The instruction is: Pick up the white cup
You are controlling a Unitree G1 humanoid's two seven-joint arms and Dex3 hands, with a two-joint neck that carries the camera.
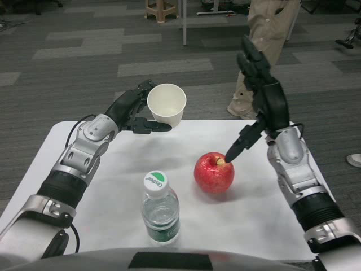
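Left hand point(134, 110) held the white cup point(167, 104) above the far edge of the table point(101, 169). Fingers wrapped the cup from its left side and behind; one dark finger ran beneath it, pointing right. Cup clear of the tabletop, nothing beneath it but the table's far rim and the grey carpet point(84, 51) beyond.

Cup: plain white, paper-like, tapering from a wide round mouth to a narrower base. Tilted so the mouth faced up and toward the camera. Inside looked pale and unmarked; could not tell whether anything was in it. No print or handle seen on the visible side.

Right hand point(260, 96) held nothing. Raised over the right part of the table, fingers spread and pointing up and away, thumb reaching down to the left with its tip just beside the stem of the apple point(214, 173); contact could not be told.

Apple red, shiny, sat on the table right of centre. A clear plastic bottle point(160, 210) with a white cap and green label stood upright at the near edge, left of the apple and apart from it.

A person's legs point(260, 51) in tan trousers stood on the carpet beyond the table's far right corner. A stool point(161, 9) stood farther back.
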